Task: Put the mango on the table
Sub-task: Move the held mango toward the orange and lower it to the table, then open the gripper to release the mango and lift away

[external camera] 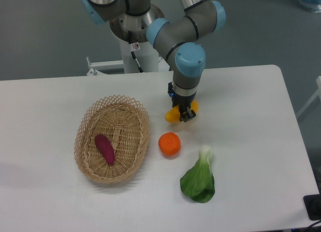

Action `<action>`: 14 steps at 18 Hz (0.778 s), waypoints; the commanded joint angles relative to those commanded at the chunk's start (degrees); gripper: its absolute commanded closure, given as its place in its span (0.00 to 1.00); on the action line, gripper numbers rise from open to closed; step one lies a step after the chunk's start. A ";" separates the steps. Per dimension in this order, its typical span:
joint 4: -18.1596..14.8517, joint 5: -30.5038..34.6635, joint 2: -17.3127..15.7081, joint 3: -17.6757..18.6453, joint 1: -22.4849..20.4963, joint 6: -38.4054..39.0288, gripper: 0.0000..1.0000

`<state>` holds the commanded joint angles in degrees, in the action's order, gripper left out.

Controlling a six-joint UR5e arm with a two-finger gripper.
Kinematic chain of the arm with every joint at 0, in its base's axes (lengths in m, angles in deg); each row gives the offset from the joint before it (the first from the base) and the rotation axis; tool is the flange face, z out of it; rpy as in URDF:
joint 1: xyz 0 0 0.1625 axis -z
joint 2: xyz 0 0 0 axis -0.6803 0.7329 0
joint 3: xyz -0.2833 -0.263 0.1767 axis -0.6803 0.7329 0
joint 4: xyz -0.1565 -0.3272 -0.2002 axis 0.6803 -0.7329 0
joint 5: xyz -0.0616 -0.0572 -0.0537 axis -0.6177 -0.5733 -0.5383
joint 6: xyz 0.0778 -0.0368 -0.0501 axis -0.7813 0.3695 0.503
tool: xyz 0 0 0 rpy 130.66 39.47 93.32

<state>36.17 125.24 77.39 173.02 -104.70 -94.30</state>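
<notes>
The mango (pixel 173 115) is a yellow-orange fruit, mostly hidden behind my gripper (pixel 182 114); its ends show on both sides of the fingers. The gripper points down and is shut on the mango, at or just above the white table (pixel 241 106), right of the wicker basket and just above the round orange. I cannot tell whether the mango touches the tabletop.
A woven wicker basket (pixel 85 156) at the left holds a purple sweet potato (pixel 105 148). A round orange (pixel 169 144) lies just in front of the gripper. A green bok choy (pixel 198 180) lies in front right. The arm's base stands at the table's back edge.
</notes>
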 joint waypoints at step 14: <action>-1.05 0.97 2.80 -9.92 -3.78 0.26 0.00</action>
<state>35.12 126.20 80.19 163.10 -108.48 -94.04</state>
